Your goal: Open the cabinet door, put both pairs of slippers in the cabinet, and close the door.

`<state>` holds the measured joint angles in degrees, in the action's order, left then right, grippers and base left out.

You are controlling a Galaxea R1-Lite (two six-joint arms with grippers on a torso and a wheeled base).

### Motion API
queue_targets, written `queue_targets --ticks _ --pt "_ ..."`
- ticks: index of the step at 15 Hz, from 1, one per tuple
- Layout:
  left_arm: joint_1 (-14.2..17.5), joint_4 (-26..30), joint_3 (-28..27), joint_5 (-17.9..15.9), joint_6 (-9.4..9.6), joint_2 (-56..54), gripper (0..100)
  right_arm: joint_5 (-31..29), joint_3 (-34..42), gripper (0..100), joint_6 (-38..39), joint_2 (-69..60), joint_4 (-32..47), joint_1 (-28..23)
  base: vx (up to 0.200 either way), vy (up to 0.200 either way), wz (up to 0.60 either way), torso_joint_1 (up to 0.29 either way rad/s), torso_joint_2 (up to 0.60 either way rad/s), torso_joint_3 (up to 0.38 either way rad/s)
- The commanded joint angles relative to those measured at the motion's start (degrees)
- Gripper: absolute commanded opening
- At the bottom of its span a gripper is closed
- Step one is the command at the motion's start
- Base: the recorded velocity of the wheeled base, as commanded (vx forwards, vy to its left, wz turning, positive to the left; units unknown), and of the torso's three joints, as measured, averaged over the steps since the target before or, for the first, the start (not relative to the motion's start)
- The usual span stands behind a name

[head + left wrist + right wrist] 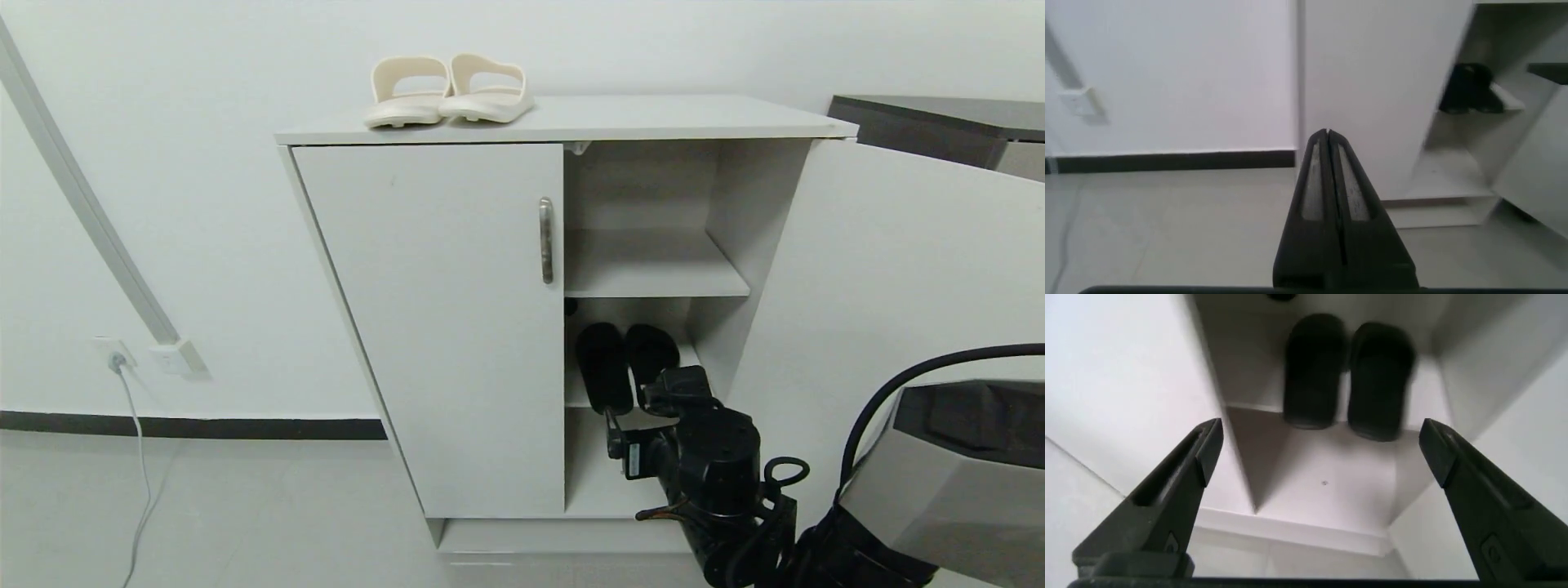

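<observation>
The white cabinet (506, 122) has its right door (882, 269) swung open and its left door (441, 327) closed. A pair of black slippers (624, 363) lies side by side on the middle shelf, also seen as black slippers (1346, 374) and black slippers (1470, 88). A cream pair of slippers (447, 90) rests on the cabinet top. My right gripper (1323, 453) stands open just in front of the shelf, empty, a little below the black slippers; in the head view the right gripper (645, 408) sits at the opening. My left gripper (1327, 175) is shut on nothing, low over the floor, left of the cabinet.
The upper shelf (653, 269) and bottom compartment (596, 482) hold nothing. A wall socket with a cable (114, 357) is at the left. A grey unit (939, 122) stands behind the open door. Bare floor (204, 514) spreads to the left.
</observation>
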<state>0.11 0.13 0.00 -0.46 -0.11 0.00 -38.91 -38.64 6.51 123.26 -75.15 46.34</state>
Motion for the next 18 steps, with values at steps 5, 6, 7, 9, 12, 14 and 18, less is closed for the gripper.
queue_targets --ticks 5,6,7,9,12,14,18 --pt "0.0 0.0 0.0 0.0 -0.07 0.1 0 0.0 0.1 100 0.0 0.3 0.0 0.0 0.0 0.2 0.0 0.005 0.01 0.002" --pt "0.0 0.0 0.0 -0.1 -0.07 0.1 0 0.0 0.1 100 0.0 0.3 0.0 0.0 0.0 0.2 0.0 -0.002 0.0 0.002" --pt "0.0 0.0 0.0 -0.1 0.02 0.1 0 0.0 0.1 100 0.0 0.3 0.0 0.0 0.0 0.2 0.0 0.002 0.01 0.002" --pt "0.0 0.0 0.0 0.0 -0.07 0.1 0 0.0 0.2 100 0.0 0.3 -0.8 0.0 0.0 0.2 0.0 0.005 0.0 0.005" --pt "0.0 0.0 0.0 0.0 -0.07 0.1 0 0.0 0.9 100 0.0 0.2 -1.5 0.0 0.0 0.2 0.0 0.002 0.0 0.001" --pt "0.0 0.0 0.0 0.1 -0.33 0.1 0 0.0 0.9 100 -1.3 0.8 -4.9 -0.2 0.0 0.1 0.0 0.001 0.0 0.004" --pt "0.0 0.0 0.0 0.1 -0.33 0.1 0 1.7 2.3 100 -3.0 0.9 -5.4 -0.7 0.0 0.0 0.0 0.0 0.0 0.0"
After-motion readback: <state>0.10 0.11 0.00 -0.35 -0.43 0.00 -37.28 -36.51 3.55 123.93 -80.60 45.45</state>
